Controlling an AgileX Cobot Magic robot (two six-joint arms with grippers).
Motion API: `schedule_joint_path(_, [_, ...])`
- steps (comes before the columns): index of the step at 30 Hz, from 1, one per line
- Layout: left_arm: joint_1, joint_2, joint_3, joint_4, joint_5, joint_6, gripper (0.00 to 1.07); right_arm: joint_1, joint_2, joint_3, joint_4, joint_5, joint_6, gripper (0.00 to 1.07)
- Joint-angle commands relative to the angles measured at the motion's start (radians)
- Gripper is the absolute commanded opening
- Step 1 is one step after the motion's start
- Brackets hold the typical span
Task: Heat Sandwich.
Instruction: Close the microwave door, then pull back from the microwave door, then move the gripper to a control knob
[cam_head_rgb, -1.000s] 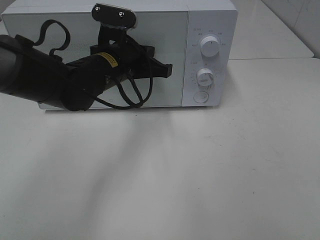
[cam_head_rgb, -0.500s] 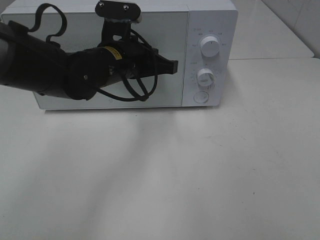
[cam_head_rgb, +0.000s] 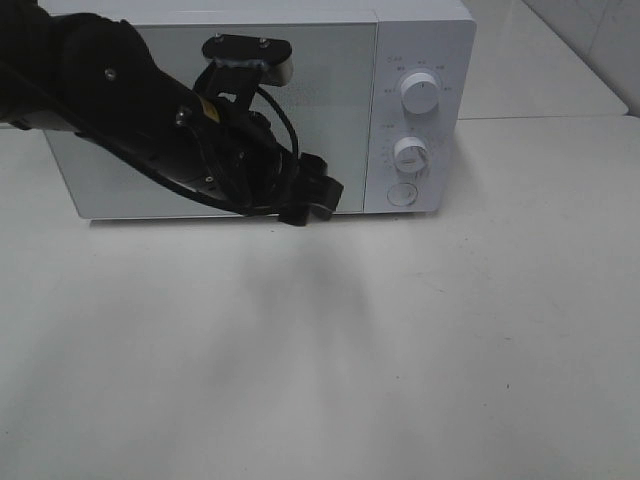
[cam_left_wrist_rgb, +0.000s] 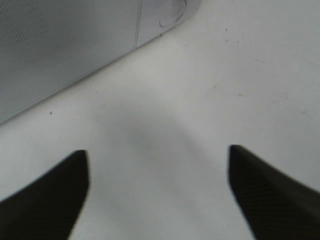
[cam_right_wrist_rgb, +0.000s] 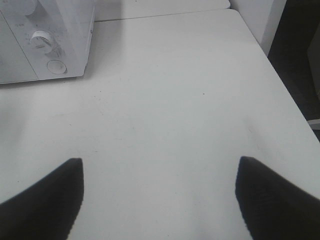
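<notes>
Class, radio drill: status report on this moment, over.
Left gripper open, empty, low before white boxy microwave oven, door shut. Right gripper open, empty, over white table. Sandwich not in view. No obstruction seen.

Microwave (cam_head_rgb: 345, 110): on table (cam_head_rgb: 400, 350), at rear.
Dials (cam_head_rgb: 421, 92): right of door (cam_head_rgb: 330, 70), one above the other.
Button (cam_head_rgb: 401, 193): below dials.
Left gripper (cam_head_rgb: 316, 204): before door's lower right corner.

I see the left gripper (cam_head_rgb: 312, 205) move mostly level in front of the microwave (cam_head_rgb: 330, 90) door, dropping only a little. It now points downward instead of level. The forearm (cam_head_rgb: 120, 100) slopes down from the upper left.
</notes>
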Motion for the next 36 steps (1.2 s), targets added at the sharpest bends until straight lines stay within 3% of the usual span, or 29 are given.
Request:
schedule_joint_path(1, [-0.001,-0.039,0.003,0.006,0.119,0.002,1.00,-0.004,-0.027,0.003,-0.003,-0.012,-0.004,0.76])
schedule_joint_path(14, [-0.001,-0.180,0.003,0.118,0.609,-0.018,0.99,-0.004,-0.027,0.003,-0.003,-0.012,-0.004,0.76])
schedule_joint_path(21, [0.023,-0.242,0.003,0.143,0.693,-0.070,0.99,-0.004,-0.027,0.003,-0.003,-0.012,-0.004,0.76])
schedule_joint_path(26, [0.142,-0.294,0.003,0.131,0.759,-0.069,0.99,-0.004,-0.027,0.003,-0.003,-0.012,-0.004,0.76])
schedule_joint_path(30, [0.326,-0.374,0.003,0.130,0.842,-0.054,0.98,-0.004,-0.027,0.003,-0.003,-0.012,-0.004,0.76])
schedule_joint_path(35, [0.423,-0.421,0.003,0.130,0.878,-0.054,0.98,-0.004,-0.027,0.003,-0.003,-0.012,-0.004,0.76])
schedule_joint_path(36, [0.482,-0.450,0.003,0.130,0.896,-0.054,0.98,-0.004,-0.027,0.003,-0.003,-0.012,-0.004,0.76])
